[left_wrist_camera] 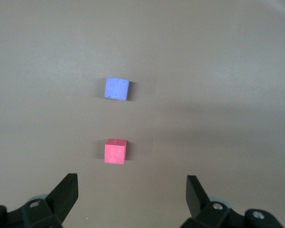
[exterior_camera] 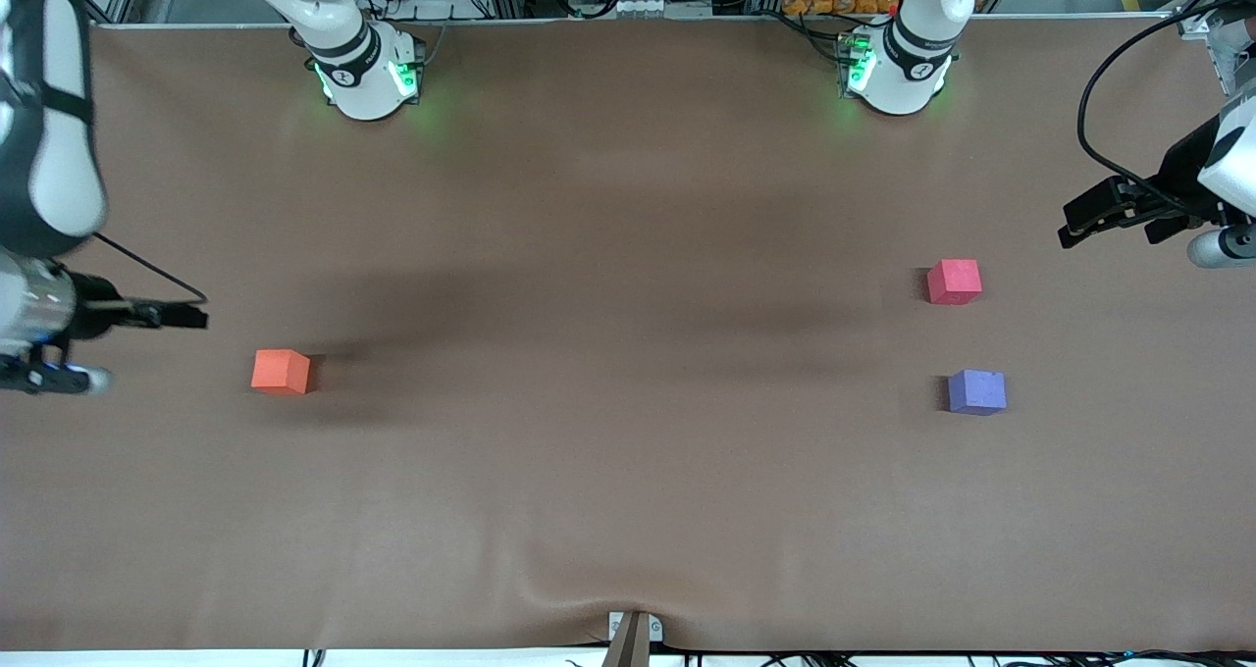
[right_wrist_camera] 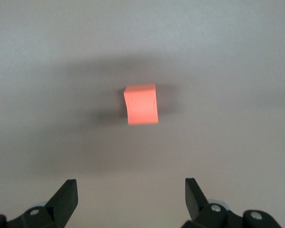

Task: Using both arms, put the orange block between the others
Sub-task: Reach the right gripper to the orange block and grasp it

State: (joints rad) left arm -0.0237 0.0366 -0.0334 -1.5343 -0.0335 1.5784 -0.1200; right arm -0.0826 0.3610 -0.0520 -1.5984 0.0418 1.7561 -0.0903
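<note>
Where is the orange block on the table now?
In the front view, the orange block lies alone toward the right arm's end of the table, apart from the pinkish-red cube and purple-blue cube.

I see two white arms with black joint bands. The round bases, right arm [exterior_camera: 365, 76] and left arm [exterior_camera: 898, 71], glow green at the sides, with a small dark logo on each. Black cables loop off both wrists. Black wedge-shaped fingertips [left_wrist_camera: 66, 192] [right_wrist_camera: 65, 194], small silver screws on the black mounts below them.
</note>
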